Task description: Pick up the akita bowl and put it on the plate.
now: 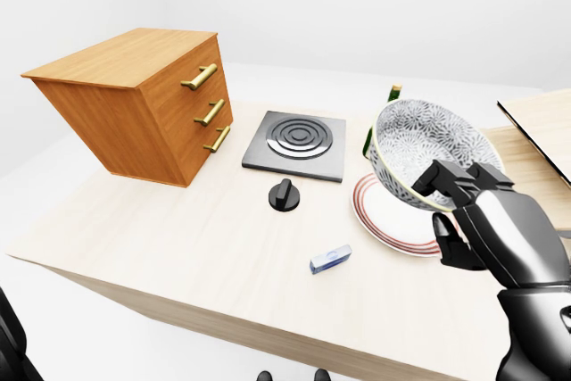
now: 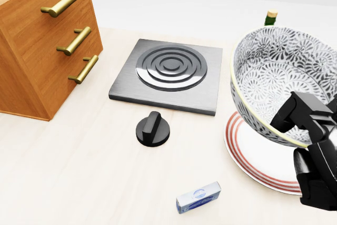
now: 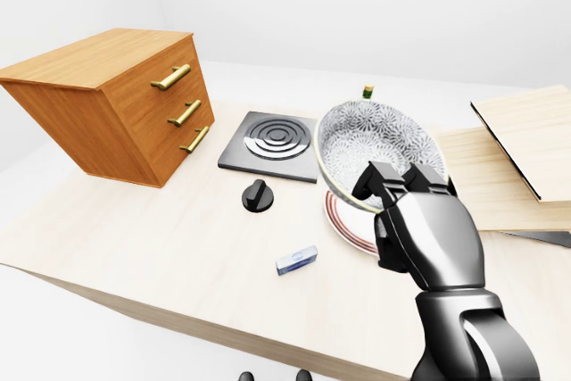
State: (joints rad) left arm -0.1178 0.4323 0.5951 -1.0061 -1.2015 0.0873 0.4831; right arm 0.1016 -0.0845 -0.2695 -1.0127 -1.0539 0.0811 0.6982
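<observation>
The white, grey-flowered ceramic akita bowl [image 2: 274,72] with its cream rim hangs tilted above the round white plate with red rings [image 2: 245,154]. The plate lies on the right half of the pale wooden desk [image 2: 79,172], just beside the right-hand edge of the square grey hotplate [image 2: 168,72]. The tilt seems to come from the grasp: the glossy black and silver right hand [image 1: 486,225] pinches only the part of the rim nearest the desk's near edge. So the mouth leans toward the cameras while the base hangs over the plate. Whether the base touches the plate I cannot tell. The fingers [image 2: 300,111] are closed on the bowl, two hooked over the rim into the inside, and the thumb seems pressed to the outer wall beneath. The forearm rises from the desk's near right corner, knuckles turned upward. By my judgement the carry is nearly over, and the bowl wants levelling and lowering before release. The left hand is out of sight
</observation>
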